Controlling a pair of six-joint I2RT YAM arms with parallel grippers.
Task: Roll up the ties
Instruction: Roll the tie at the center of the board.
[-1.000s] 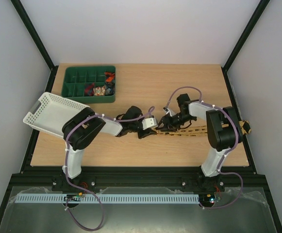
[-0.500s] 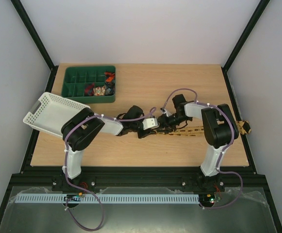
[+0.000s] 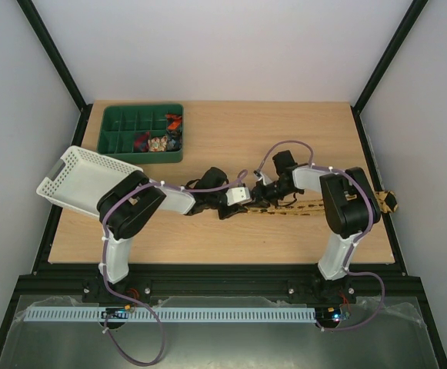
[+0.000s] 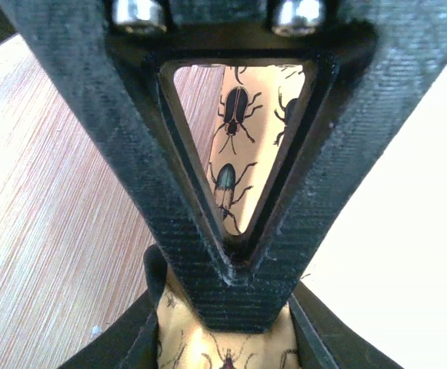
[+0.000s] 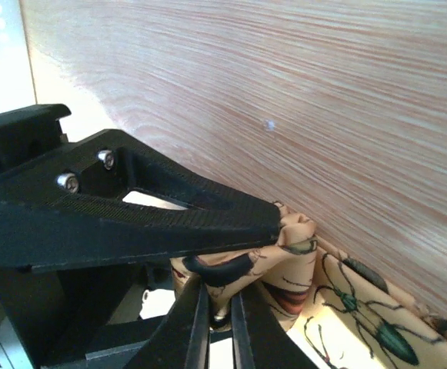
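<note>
Right arm has shifted only slightly over the last second, and the right tool [image 3: 263,197] still sits just beside the left tool [image 3: 236,201] at mid-desk [image 3: 231,146]. The left arm has barely budged.

And there's the tie [image 3: 315,206], stretched flat from the 2 tools out to the right edge of the desk, where its far end seems to hang over.

Left wrist view: the right tool's finger reaches in from above as a V, cloth showing through the gap above and bunching below the tip. By my read the left tool is pinching the tie's near end. From the right wrist, the left tool's fingertip meets a crumpled fold of fabric. The right tool's own fingers are drawn nearly together with only a thin slit between them; whether cloth is caught there, I cannot tell.

What a pattern: tan-gold ground, printed all over with long-legged dark beetles, some with a blue-green sheen.

Handling call: this looks light, limp and probably a bit slick. It won't hold a shape alone, and a loose coil would likely spring open. Best hold is right at the folded end, across the full width, keeping the long strip lightly taut while it winds.
</note>
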